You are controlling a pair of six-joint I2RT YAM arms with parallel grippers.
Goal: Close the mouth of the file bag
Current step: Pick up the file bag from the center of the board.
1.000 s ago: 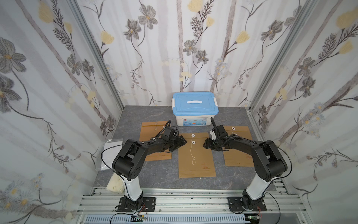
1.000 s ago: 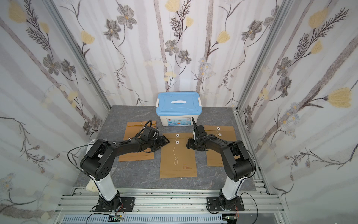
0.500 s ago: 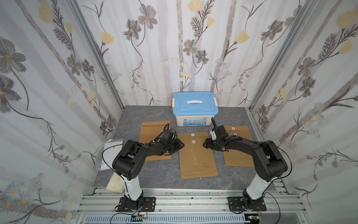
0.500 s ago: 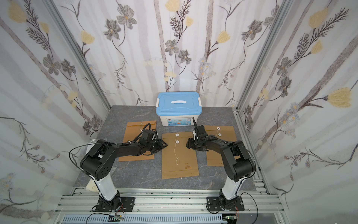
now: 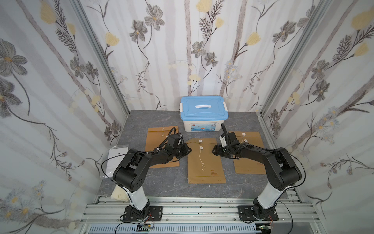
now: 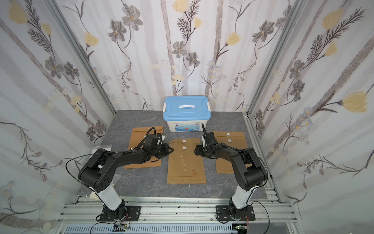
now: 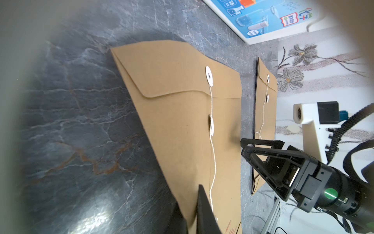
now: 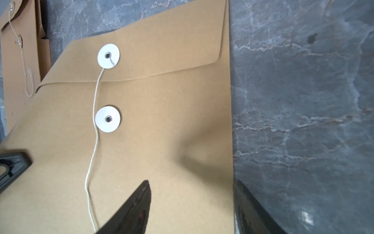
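The kraft file bag (image 5: 206, 162) lies on the grey table (image 5: 162, 186) between the arms, in front of the blue-lidded storage box (image 5: 204, 109). Its flap (image 8: 162, 50) is folded down, but the string (image 8: 95, 131) trails loose from the upper button (image 8: 108, 56) past the lower button (image 8: 107, 119), and gripping the bag by both side edges looks like the step ahead. The left gripper (image 5: 188, 150) has its jaws together, seemingly pinching the bag's left edge. The right gripper (image 5: 213, 151) straddles the right edge, jaws apart. Next, the right gripper must close on that edge.
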